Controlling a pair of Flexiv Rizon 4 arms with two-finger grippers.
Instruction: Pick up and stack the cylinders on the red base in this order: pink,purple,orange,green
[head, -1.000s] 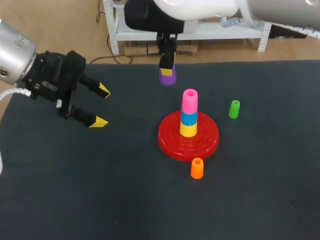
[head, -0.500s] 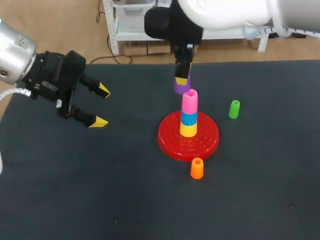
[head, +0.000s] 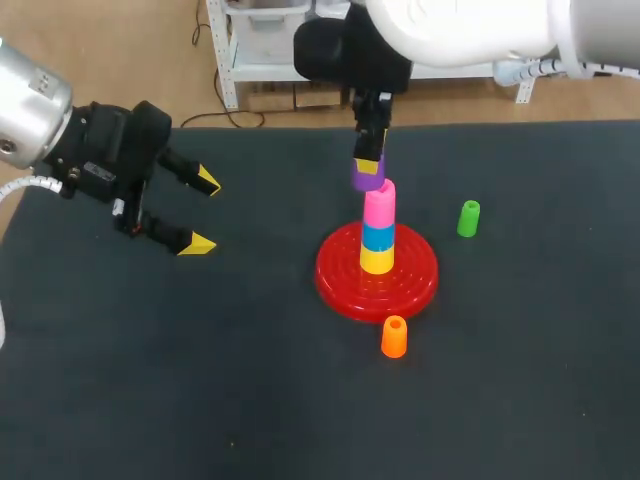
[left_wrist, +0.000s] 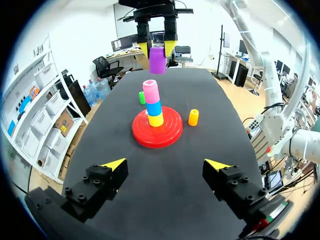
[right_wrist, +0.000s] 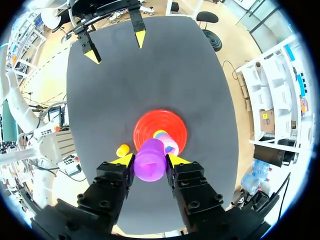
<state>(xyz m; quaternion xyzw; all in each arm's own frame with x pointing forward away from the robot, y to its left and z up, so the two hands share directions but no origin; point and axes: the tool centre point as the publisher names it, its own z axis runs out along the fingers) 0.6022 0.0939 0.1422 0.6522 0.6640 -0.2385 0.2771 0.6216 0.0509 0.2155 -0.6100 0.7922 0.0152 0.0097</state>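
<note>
Just above the pink cylinder (head: 379, 205) stacked on the red base (head: 335, 276), our right jaws grip the purple cylinder (head: 367, 179); our left jaws hang open.

The ringed base (head: 335, 282) is red, the table (head: 250, 390) black, with a pink cylinder (head: 379, 206), purple cylinder (head: 367, 181), orange cylinder (head: 394, 337), green cylinder (head: 468, 218).

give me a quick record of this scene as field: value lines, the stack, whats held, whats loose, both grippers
stack on red base: yellow cylinder, blue cylinder, pink cylinder on top
right gripper: shut on purple cylinder, held just above the pink cylinder, not seated
left gripper: open, empty, off to the side of the base
loose: orange cylinder close beside the base; green cylinder farther off
left to stack: purple, orange, green
</note>
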